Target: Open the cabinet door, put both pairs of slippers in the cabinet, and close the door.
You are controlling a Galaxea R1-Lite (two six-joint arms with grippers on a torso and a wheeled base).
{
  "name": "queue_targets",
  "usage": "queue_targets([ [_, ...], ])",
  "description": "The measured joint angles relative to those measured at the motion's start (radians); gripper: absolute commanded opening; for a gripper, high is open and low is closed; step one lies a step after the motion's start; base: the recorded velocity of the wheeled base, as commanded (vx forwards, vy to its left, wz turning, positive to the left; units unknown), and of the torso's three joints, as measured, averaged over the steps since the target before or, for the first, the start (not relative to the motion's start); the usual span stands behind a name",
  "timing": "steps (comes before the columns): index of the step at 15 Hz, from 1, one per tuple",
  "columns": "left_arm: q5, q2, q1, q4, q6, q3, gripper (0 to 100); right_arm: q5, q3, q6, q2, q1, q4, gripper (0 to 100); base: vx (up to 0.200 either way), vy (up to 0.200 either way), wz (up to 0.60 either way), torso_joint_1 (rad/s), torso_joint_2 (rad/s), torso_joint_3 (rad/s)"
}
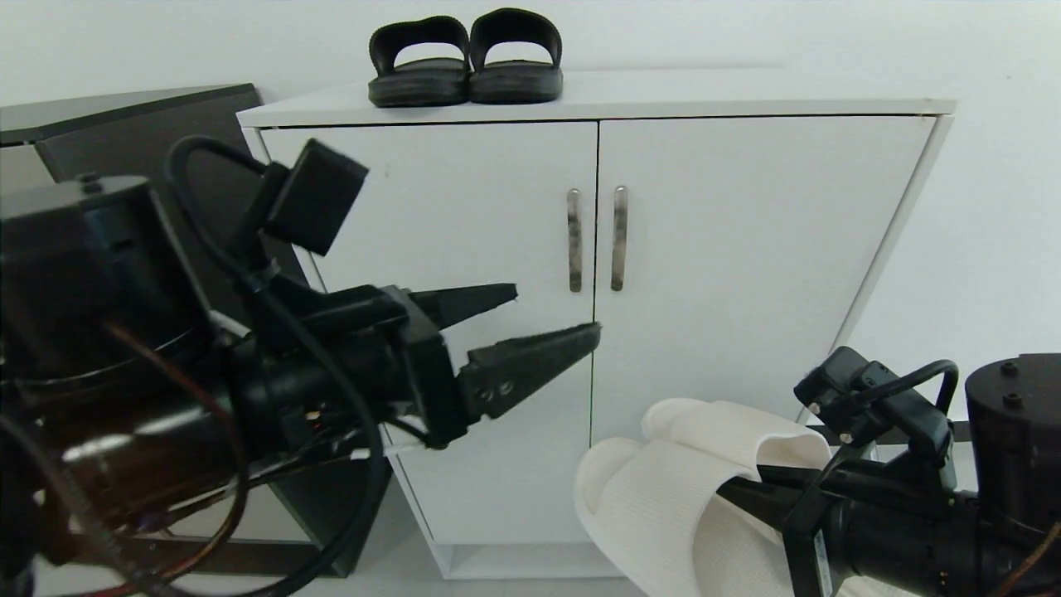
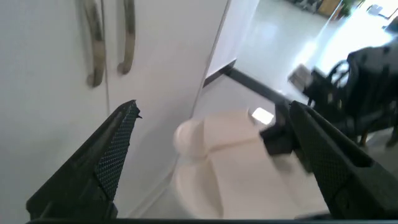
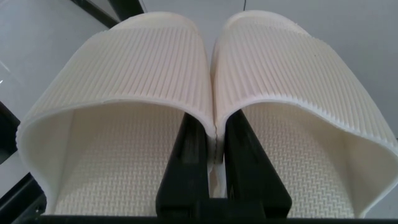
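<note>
The left gripper (image 1: 555, 311), jaws spread near the handles (image 1: 574, 240) of the shut cabinet (image 1: 746, 249), could slip off a thin bar, while the right gripper (image 1: 750, 489), clenched on the white slippers (image 1: 663, 497) low before the doors, might block their swing; the black slippers (image 1: 466, 62) sit on top.

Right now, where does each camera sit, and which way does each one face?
Head view: on the head, facing forward and down at the cabinet with black slippers on top; left end effector open, right end effector holding white slippers.
Left wrist view: on the left wrist, facing along its open fingers toward the handles.
Right wrist view: on the right wrist, facing along its fingers into the white slippers.
Shared: head and left wrist views both show handles and white slippers.
</note>
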Motion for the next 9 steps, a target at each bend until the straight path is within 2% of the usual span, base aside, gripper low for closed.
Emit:
queue_targets([
  [2, -0.014, 0.087, -0.02, 0.02, -0.083, -0.116, 100, 0.0, 0.003, -0.007, -0.003, 0.002, 0.0, 0, 0.0, 0.0, 0.0, 0.0, 0.0, 0.0],
  [5, -0.069, 0.18, -0.028, 0.096, -0.101, -0.241, 100, 0.004, 0.015, -0.031, -0.006, 0.004, -0.001, 0, 0.0, 0.0, 0.0, 0.0, 0.0, 0.0],
  [7, -0.091, 0.227, -0.029, 0.107, -0.114, -0.294, 100, 0.005, 0.019, -0.032, -0.008, 0.003, -0.001, 0, 0.0, 0.0, 0.0, 0.0, 0.0, 0.0],
  [8, -0.147, 0.243, -0.029, 0.104, -0.15, -0.314, 100, 0.006, 0.02, -0.031, -0.009, 0.003, -0.002, 0, 0.0, 0.0, 0.0, 0.0, 0.0, 0.0],
  [9, -0.18, 0.252, -0.029, 0.104, -0.169, -0.324, 100, 0.007, 0.021, -0.032, -0.01, 0.003, -0.003, 0, 0.0, 0.0, 0.0, 0.0, 0.0, 0.0],
])
